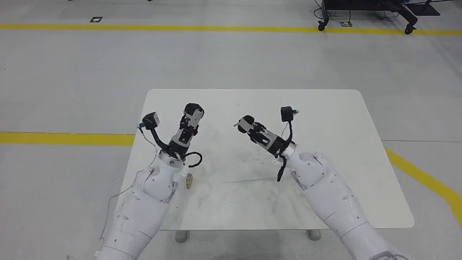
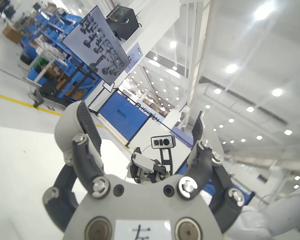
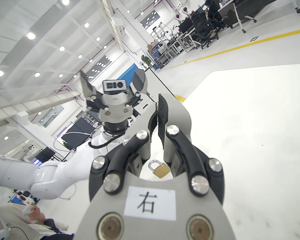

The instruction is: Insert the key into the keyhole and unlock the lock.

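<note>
Two grippers hang in the air over the white table (image 1: 325, 115), and you're already under way, w/ the key picked up. Your left gripper (image 2: 142, 116) has its fingers spread wide w/ nothing between them. Your right gripper (image 3: 158, 111) has its pads pressed together on the thin key. They sit near each other over the middle of the table, the left one pointing toward the far side, the right one pointing left.

The padlock (image 3: 159, 169) lies flat on the table, shackle looking closed, well below both grippers. From the top cam it seems to be the small brassy thing in the left near part of the table. The key isn't w/ it but in your right gripper.

How I'd run it, judging from this:
- Keep the right fingers shut until the left gripper has taken the key, b/c they're holding it.
- Use one arm to pin the lock body by its flat sides, keyhole end free and facing the other arm.
- Take the key by its bow, blade straight out, and line blade w/ slot before pushing.
- Go slow, esp. at first contact. The lock is small and smooth on a slick top, so it'll prob. skate if pushed unpinned.
- Turn only once the key is fully seated.
</note>
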`<move>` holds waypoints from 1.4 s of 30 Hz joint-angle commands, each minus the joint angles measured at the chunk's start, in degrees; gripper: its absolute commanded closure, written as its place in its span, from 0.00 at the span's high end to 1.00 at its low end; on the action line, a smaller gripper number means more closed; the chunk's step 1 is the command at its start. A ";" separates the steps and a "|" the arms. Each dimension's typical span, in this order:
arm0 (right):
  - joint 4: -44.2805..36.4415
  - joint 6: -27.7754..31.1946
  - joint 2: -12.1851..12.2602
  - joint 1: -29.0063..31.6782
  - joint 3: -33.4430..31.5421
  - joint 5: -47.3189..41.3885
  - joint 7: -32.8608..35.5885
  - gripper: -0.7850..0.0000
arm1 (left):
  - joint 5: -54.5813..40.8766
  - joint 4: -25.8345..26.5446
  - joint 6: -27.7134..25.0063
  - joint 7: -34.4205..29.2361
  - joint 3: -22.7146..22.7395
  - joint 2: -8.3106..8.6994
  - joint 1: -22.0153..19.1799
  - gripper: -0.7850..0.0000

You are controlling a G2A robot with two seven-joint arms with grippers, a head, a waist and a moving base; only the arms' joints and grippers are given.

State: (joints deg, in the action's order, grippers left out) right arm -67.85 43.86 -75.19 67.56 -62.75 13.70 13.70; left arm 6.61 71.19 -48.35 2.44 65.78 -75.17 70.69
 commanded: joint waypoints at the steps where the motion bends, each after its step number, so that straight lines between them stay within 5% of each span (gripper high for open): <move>1: 0.16 0.20 0.00 -0.20 -0.02 -2.33 1.19 0.00 | -11.76 -0.88 0.26 -8.99 0.00 0.35 -0.86 0.73; 4: 0.40 0.56 0.00 -0.36 -0.09 -5.28 2.48 0.00 | -20.49 -2.01 2.39 -18.81 -0.77 0.68 -1.56 0.47; 13: 1.13 1.63 -0.06 -0.56 0.29 -11.50 5.90 0.00 | -27.10 -5.37 4.06 -36.12 -2.93 1.01 -4.13 0.41; 24: 1.71 2.06 -0.14 -0.58 1.01 -14.84 8.59 0.00 | -27.10 -8.16 4.37 -37.63 -6.06 0.06 -5.80 0.36; 35: 1.99 1.44 0.00 -0.84 1.46 -13.85 10.96 0.00 | -23.05 -8.85 3.82 -35.11 -6.53 -0.26 -6.33 0.20; 42: 2.11 1.16 0.06 -0.87 1.39 -12.36 10.29 0.00 | -22.34 -8.63 3.79 -35.34 -6.16 -0.17 -6.21 0.20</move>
State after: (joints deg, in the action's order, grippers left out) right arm -65.72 45.04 -75.13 66.68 -61.38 1.25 24.05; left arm -15.91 62.53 -44.59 -32.79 59.59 -75.35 64.48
